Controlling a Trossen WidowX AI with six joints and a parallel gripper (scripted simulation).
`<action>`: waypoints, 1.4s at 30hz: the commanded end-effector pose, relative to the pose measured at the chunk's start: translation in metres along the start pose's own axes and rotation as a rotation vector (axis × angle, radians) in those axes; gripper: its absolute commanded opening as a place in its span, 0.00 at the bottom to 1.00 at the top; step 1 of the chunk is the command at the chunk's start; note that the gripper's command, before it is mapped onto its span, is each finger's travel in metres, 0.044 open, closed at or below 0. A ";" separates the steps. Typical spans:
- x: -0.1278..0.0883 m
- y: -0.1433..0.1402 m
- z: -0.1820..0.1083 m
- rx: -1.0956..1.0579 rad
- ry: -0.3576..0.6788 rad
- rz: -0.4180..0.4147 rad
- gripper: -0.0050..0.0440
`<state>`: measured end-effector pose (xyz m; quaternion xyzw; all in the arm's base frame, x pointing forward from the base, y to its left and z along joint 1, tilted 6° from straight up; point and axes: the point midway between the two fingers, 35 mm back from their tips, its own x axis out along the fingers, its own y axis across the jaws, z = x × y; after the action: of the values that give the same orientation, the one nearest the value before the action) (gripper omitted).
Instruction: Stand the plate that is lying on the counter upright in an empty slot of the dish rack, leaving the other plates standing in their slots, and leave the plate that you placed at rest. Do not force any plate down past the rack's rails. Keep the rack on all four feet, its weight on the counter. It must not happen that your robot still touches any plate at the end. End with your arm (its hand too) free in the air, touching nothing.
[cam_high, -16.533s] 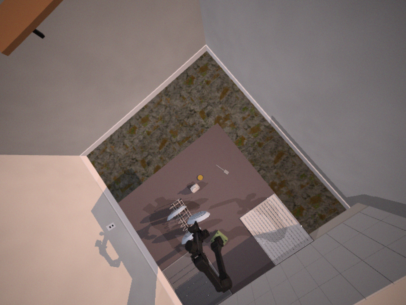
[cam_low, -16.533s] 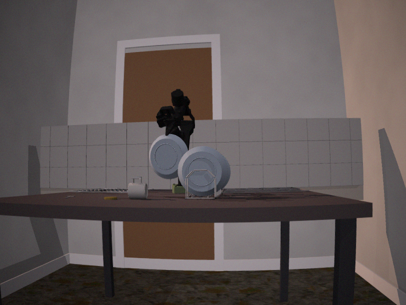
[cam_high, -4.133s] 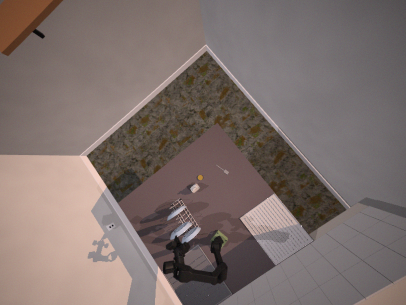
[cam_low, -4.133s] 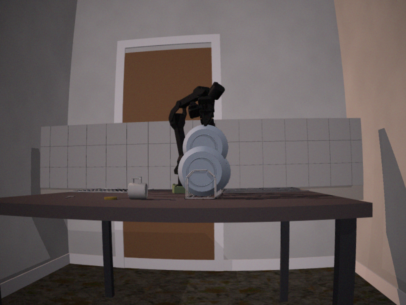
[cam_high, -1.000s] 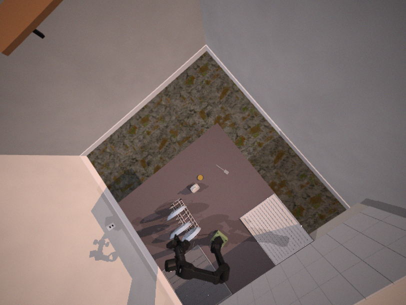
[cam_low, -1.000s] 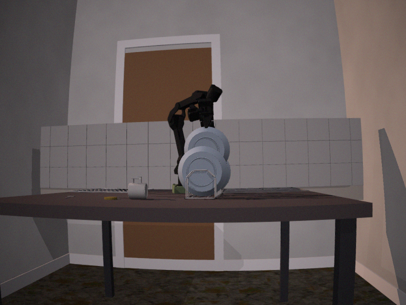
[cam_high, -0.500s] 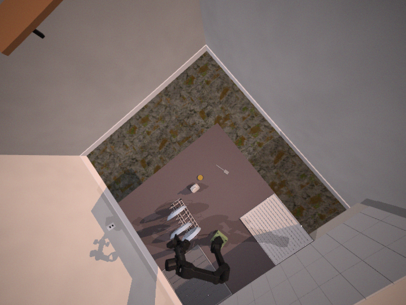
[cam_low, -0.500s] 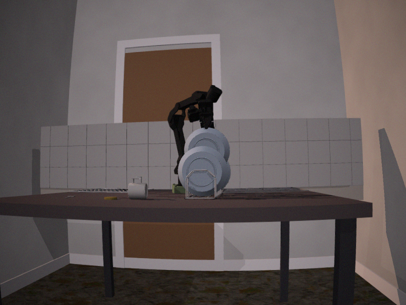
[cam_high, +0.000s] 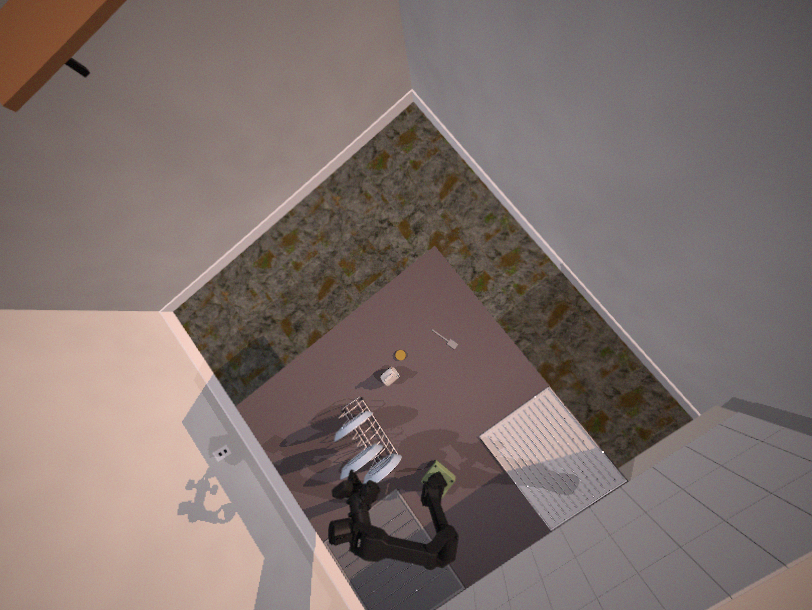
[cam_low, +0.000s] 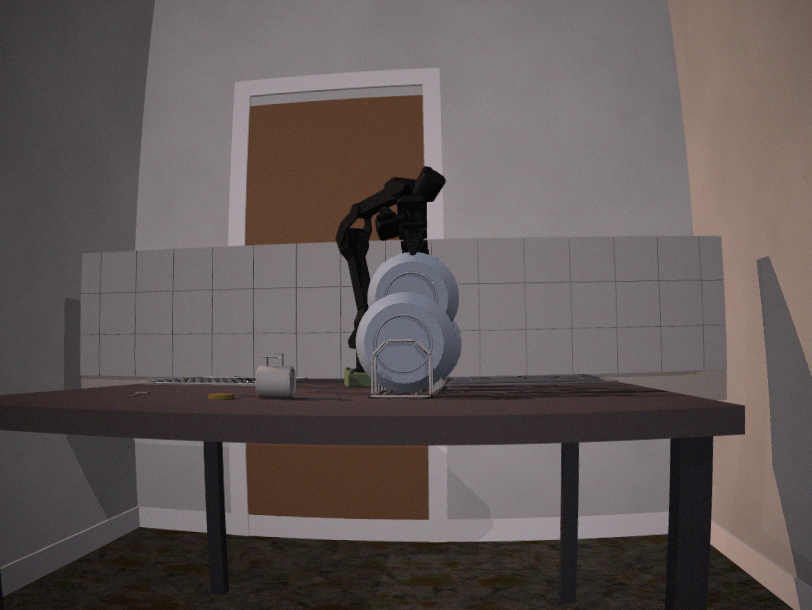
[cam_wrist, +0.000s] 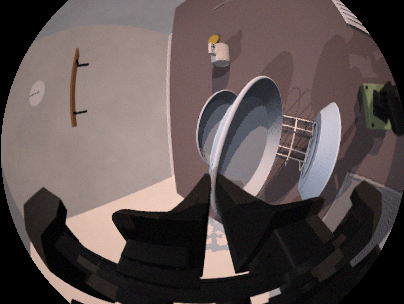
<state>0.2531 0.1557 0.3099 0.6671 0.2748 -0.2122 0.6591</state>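
My gripper (cam_low: 412, 251) (cam_wrist: 211, 178) (cam_high: 364, 484) is shut on the top rim of a pale grey plate (cam_low: 413, 279) (cam_wrist: 249, 139). It holds the plate upright, hanging above the wire dish rack (cam_low: 400, 340) (cam_wrist: 293, 143) (cam_high: 357, 407). In the exterior view the lower part of the held plate is hidden behind a plate (cam_low: 406, 344) standing in the rack. In the wrist view one standing plate (cam_wrist: 211, 119) shows just to the left of the held plate, partly behind it, and another (cam_wrist: 322, 150) off to the right, with bare rack wires between. The rack stands level on the counter.
A white mug (cam_high: 388, 374) (cam_low: 274, 380) (cam_wrist: 221, 52) and a yellow disc (cam_high: 400, 355) (cam_low: 221, 395) lie beyond the rack. A small tool (cam_high: 446, 339) lies farther off. A white ribbed mat (cam_high: 551, 453) is to the right. The arm's green base (cam_high: 438, 474) stands beside the rack.
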 end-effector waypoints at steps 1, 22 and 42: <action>-0.007 0.012 0.000 0.019 0.000 0.030 0.10; -0.014 0.018 0.000 0.019 -0.004 0.033 0.10; -0.014 0.013 0.000 0.017 0.003 0.034 0.10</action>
<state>0.2524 0.1567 0.3250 0.6699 0.2698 -0.2087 0.6594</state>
